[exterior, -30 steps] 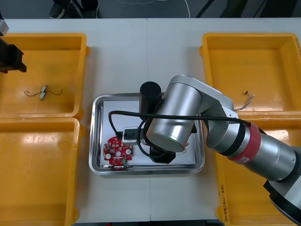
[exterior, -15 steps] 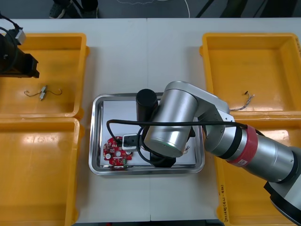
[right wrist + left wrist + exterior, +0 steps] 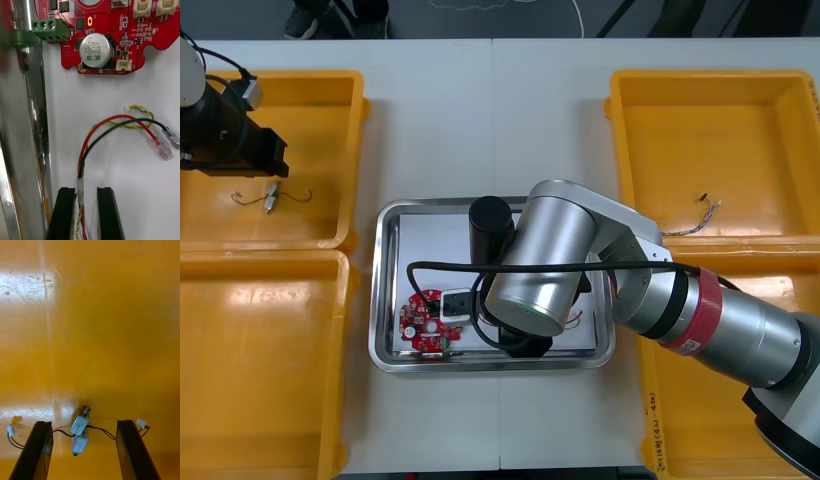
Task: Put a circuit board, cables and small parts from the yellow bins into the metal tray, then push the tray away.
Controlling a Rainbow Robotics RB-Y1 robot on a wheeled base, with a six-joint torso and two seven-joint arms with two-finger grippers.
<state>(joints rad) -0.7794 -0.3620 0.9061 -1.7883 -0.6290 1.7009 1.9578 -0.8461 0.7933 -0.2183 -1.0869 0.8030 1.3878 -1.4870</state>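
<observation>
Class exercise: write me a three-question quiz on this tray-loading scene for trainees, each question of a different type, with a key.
1. True or false: the round red circuit board lies in the metal tray.
2. The open left end effector hovers above: A a circuit board; B a small metal part; C a blue and white cable.
3. Fill in: at the right end effector, inside the tray, lies a red and yellow ____.
Key: 1 true; 2 B; 3 cable.
</observation>
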